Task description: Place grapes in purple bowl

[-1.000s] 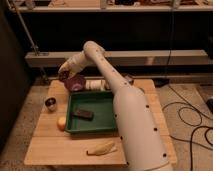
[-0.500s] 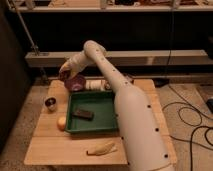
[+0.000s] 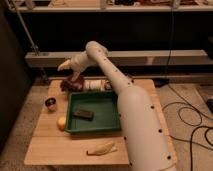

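Note:
The purple bowl (image 3: 76, 86) stands at the back left of the wooden table, just behind the green tray. The grapes (image 3: 64, 85), a dark reddish bunch, are at the bowl's left rim, directly under my gripper. They do not hang from the gripper but rest on the bowl. My gripper (image 3: 71, 78) points down over the bowl at the end of the white arm, which reaches in from the lower right.
The green tray (image 3: 107, 122) holds a dark block (image 3: 82, 114). A small dark metal cup (image 3: 51, 103) stands left of the tray. An orange round fruit (image 3: 61, 123) lies at the tray's front left. A banana (image 3: 101, 148) lies near the table's front edge, and a white object (image 3: 96, 85) lies behind the tray.
My gripper has opened, and the grapes have come down a little onto the purple bowl. Nothing else has moved.

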Available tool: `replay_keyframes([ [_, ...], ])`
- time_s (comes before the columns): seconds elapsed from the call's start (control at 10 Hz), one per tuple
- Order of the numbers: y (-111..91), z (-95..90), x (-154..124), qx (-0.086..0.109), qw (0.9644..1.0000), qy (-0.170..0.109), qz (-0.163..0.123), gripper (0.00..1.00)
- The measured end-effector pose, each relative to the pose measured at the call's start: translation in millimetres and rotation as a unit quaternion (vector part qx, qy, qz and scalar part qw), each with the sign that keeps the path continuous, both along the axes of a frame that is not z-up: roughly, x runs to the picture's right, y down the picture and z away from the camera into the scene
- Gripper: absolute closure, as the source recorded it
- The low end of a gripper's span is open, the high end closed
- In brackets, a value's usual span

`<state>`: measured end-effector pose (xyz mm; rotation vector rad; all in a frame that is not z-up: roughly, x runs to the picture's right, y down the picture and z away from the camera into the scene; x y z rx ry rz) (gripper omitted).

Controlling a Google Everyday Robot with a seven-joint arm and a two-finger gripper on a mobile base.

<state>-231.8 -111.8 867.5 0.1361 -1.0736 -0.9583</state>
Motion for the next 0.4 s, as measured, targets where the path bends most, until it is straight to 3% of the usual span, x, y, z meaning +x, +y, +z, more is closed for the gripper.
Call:
replay_keyframes([
  [0.4,0.3,-0.3,-1.0,0.000,1.0000,-0.001,-0.001,0.20],
])
